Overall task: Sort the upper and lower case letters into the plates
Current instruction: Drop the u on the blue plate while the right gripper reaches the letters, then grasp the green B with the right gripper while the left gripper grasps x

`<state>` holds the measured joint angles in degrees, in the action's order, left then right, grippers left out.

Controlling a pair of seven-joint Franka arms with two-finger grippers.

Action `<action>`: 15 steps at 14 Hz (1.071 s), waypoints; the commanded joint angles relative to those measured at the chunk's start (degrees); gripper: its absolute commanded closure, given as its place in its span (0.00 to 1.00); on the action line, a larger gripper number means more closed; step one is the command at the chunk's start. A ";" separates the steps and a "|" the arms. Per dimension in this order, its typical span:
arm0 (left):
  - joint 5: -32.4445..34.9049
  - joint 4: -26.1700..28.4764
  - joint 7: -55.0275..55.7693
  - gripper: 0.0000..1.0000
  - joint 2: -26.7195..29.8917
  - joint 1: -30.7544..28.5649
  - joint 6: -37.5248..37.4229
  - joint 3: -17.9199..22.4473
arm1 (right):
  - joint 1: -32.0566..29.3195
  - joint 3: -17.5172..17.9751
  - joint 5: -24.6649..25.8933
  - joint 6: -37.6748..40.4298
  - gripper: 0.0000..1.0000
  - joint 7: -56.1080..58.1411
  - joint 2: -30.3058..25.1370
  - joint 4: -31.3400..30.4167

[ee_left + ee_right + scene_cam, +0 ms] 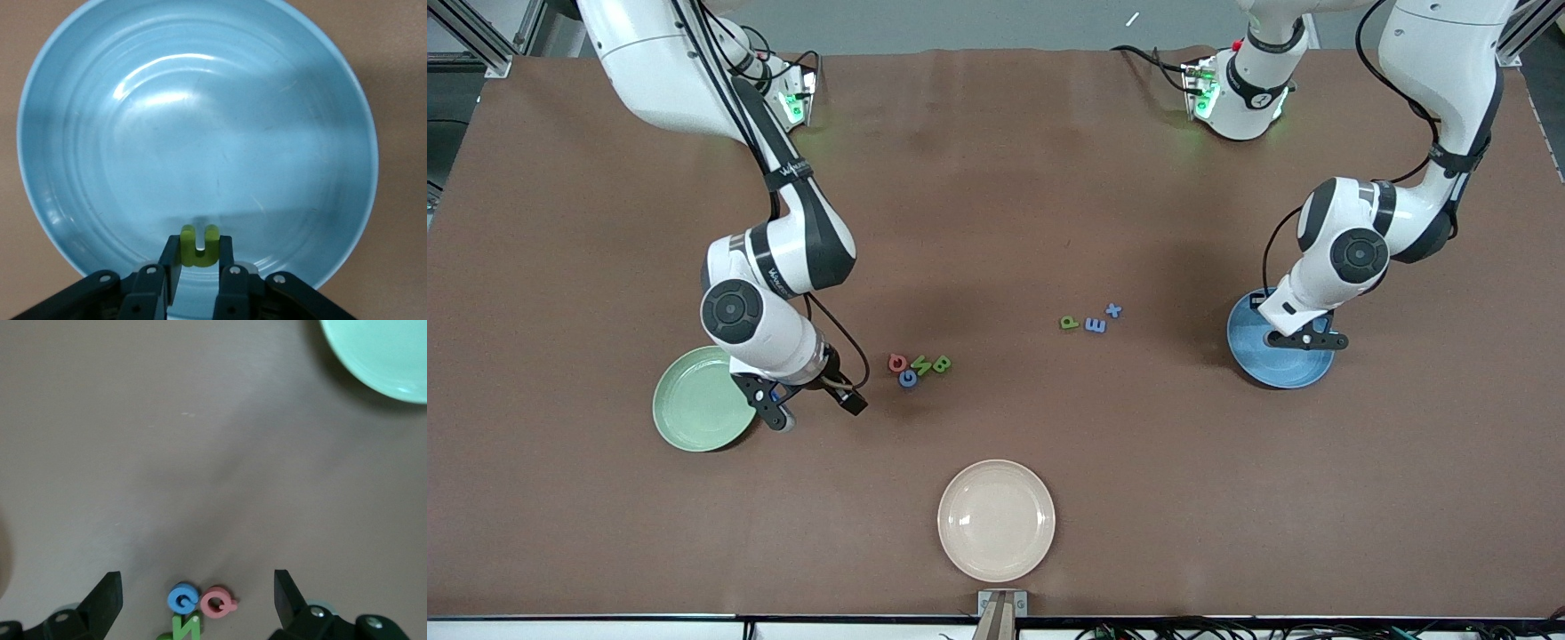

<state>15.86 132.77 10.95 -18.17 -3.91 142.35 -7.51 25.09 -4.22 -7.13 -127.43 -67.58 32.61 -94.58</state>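
Left gripper (198, 257) hangs directly over the sky blue plate (1258, 360), at the left arm's end of the table. Its fingers are clamped on a small green letter (199, 245), which sticks out from between the tips, its two prongs pointing away from the gripper over the plate's inner slope (looks like a lower-case u or n; cannot say which). The plate lies straight below the letter, so the coming move appears to be a simple release.

Right gripper (816, 411) hovers over the bare table between the mint green plate (696, 400) and a cluster of four letters: red-orange Q (218, 602), blue G (182, 599), green N (186, 627) and green B (941, 363). Its fingers stand wide apart and hold nothing. The cluster sits just ahead of the fingertips, so this arm is the nearer one for it.

Three more letters, green P (1069, 323), blue E (1096, 325) and blue x (1113, 310), lie mid-table toward the blue plate. The cream plate (996, 520) sits nearest the front camera.
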 commanded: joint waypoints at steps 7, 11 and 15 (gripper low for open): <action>1.28 0.82 -0.67 0.36 0.06 -0.84 1.80 -0.31 | 9.18 -0.09 0.72 -5.88 0.00 -16.96 0.25 -1.40; 1.28 -1.46 0.56 0.01 1.73 -0.40 -0.92 -3.46 | 12.87 0.09 0.98 -10.02 0.01 -21.36 4.38 -1.14; 1.19 -5.06 2.66 0.00 2.00 -0.31 -6.73 -10.57 | 13.75 0.09 1.07 -11.17 0.01 -17.25 6.67 -0.79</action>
<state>16.12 128.90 11.92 -17.13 -4.00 137.90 -14.91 38.51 -3.88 -6.59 -138.27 -86.71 38.69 -95.72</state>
